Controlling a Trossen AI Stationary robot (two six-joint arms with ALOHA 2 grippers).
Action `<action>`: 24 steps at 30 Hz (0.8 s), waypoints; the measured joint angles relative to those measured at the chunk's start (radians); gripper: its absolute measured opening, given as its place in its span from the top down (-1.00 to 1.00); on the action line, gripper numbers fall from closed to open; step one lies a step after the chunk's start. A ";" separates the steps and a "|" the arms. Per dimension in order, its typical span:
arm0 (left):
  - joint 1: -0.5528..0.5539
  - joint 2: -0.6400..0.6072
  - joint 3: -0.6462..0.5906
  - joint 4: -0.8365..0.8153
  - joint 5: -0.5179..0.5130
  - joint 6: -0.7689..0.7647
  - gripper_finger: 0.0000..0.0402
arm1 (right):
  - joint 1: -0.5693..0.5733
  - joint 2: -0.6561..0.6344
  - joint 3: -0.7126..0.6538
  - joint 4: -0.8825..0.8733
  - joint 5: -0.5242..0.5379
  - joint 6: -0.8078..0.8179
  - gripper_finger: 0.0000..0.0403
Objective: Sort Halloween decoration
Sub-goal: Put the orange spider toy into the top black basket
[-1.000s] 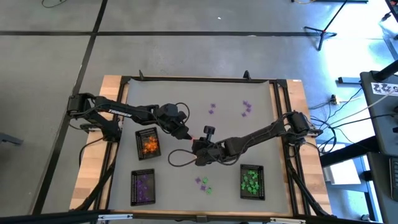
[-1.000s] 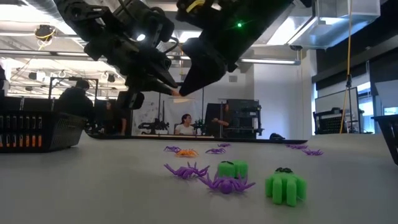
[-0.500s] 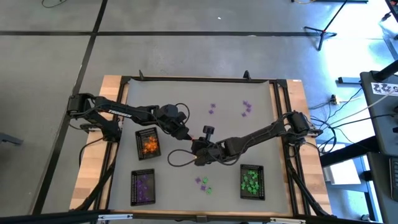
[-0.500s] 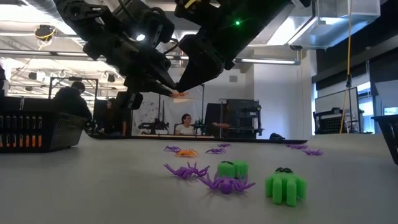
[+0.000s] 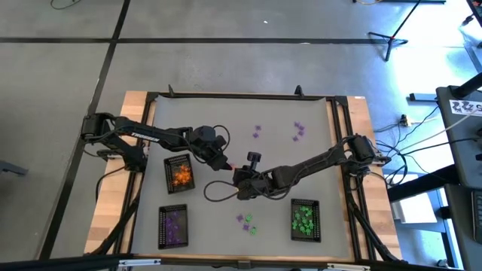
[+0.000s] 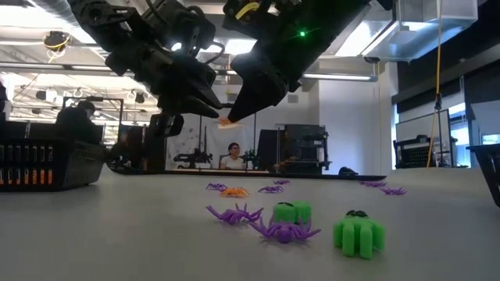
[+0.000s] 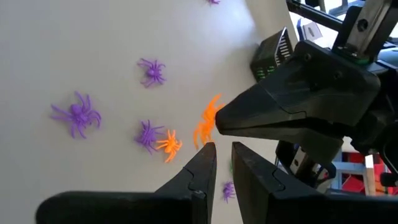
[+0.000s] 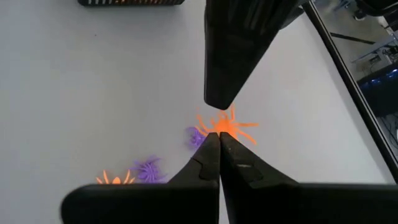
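Item 1. My right tool (image 8: 219, 137): raised above the middle of the desk (image 5: 226, 120), fingers pressed fully together. It appears to pinch the orange spider (image 8: 227, 127) at its very tip, clear of the surface.

Item 2. My left tool (image 7: 222, 148): tip to tip with the right one, fingers only a narrow gap apart and nothing between them. The spider sits just beyond its fingertips, not yet inside the gap.

Item 3. Step in hand, by my judgement: a mid-air handover, right to left, since the orange tray (image 5: 179, 173) lies on my left side.

Item 4. Next move calls for: easing the left fingers around the spider's body, closing on it before the right lets go, then carrying it over to the orange tray. The piece is tiny and thin-legged, so a small misalignment could drop it.

Item 5. On the desk below the tools: loose purple spiders (image 7: 76, 116) and another orange one (image 7: 168, 144).

Item 6. Farther out: the purple tray (image 5: 174, 226), the green tray (image 5: 304, 218), a green and purple cluster (image 5: 247, 221) between them, and purple strays (image 5: 299, 130) at the far side.
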 joint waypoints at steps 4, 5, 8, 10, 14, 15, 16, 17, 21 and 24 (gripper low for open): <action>0.001 0.000 0.000 0.000 0.016 0.006 0.77 | 0.000 0.000 0.000 0.000 0.000 0.002 1.00; 0.003 0.000 0.000 -0.001 0.026 0.007 0.77 | 0.000 0.000 0.000 0.000 0.000 0.002 1.00; 0.012 0.000 0.000 -0.001 0.035 0.017 0.77 | 0.001 0.000 0.000 0.001 -0.008 0.002 1.00; 0.019 0.000 0.000 -0.005 0.043 0.026 0.77 | 0.001 0.000 0.000 0.001 -0.021 0.006 1.00; 0.029 0.000 0.000 -0.006 0.048 0.043 0.77 | 0.001 0.000 0.000 0.002 -0.027 0.009 1.00; 0.032 0.000 0.000 -0.007 0.051 0.047 0.77 | 0.001 0.000 0.000 0.002 -0.027 0.009 1.00; 0.034 0.000 0.000 -0.007 0.052 0.055 0.77 | 0.001 0.000 0.000 0.002 -0.027 0.009 1.00; 0.035 0.000 0.000 -0.008 0.052 0.061 0.77 | 0.001 0.000 0.000 0.002 -0.027 0.010 1.00; 0.039 0.000 0.000 -0.026 0.053 0.065 0.77 | 0.001 0.000 0.000 0.003 -0.027 0.010 1.00; 0.039 0.000 0.000 -0.027 0.055 0.067 0.77 | 0.001 0.000 0.001 0.003 -0.027 0.010 1.00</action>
